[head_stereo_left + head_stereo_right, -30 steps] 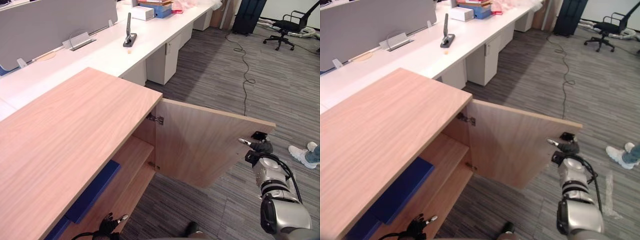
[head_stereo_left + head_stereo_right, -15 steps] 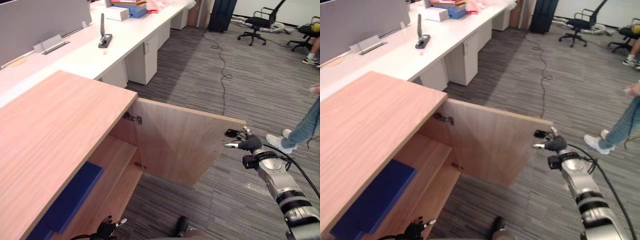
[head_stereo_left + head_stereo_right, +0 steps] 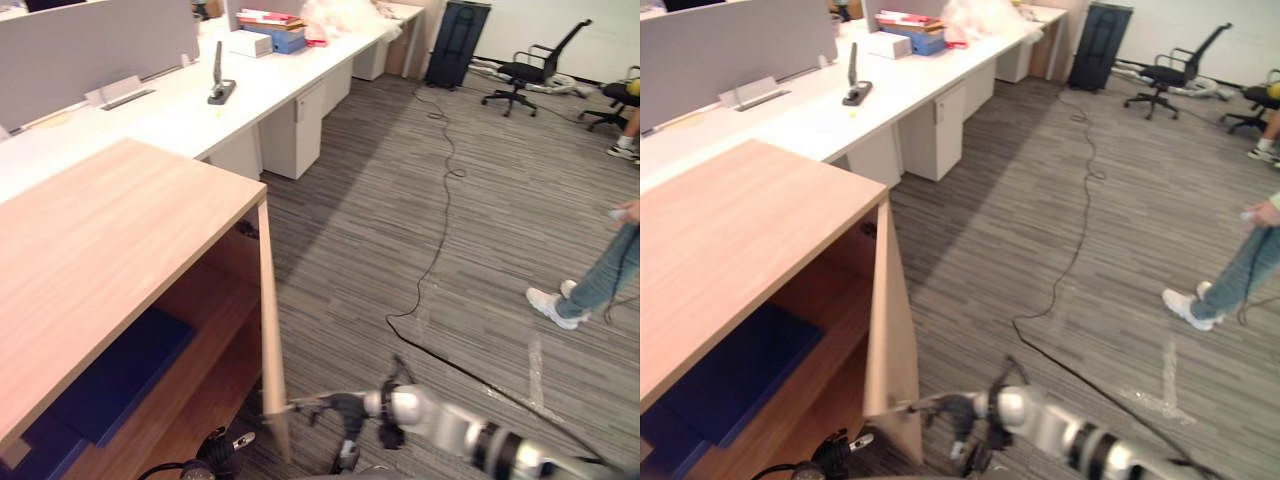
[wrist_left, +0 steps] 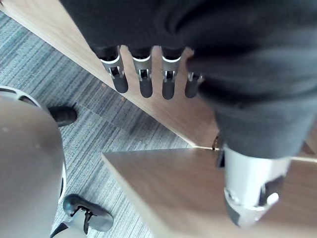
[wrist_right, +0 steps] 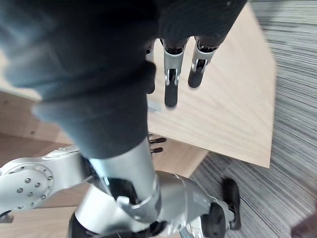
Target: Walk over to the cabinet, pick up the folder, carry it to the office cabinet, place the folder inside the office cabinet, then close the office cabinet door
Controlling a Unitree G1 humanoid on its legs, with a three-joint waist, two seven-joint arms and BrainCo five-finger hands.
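Folder [image 3: 118, 375], blue, lies flat on the shelf inside the office cabinet [image 3: 100, 240]. The cabinet door [image 3: 890, 340] is partly shut; it is edge-on in the left eye view, and its outer face shows in the right eye view. The right hand [image 3: 320, 408] is at the door's lower free edge, fingers [image 5: 171, 79] straight, grasping nothing. The left hand [image 4: 144, 79] is relaxed near the cabinet's base. Open carpet [image 3: 400, 220] lies rightward, with a person's legs [image 3: 600, 270] close together.

I was in an office: long white desks [image 3: 170, 105], grey divider screens [image 3: 100, 45], black swivel chairs [image 3: 530, 75], a light wooden cabinet [image 3: 110, 220].
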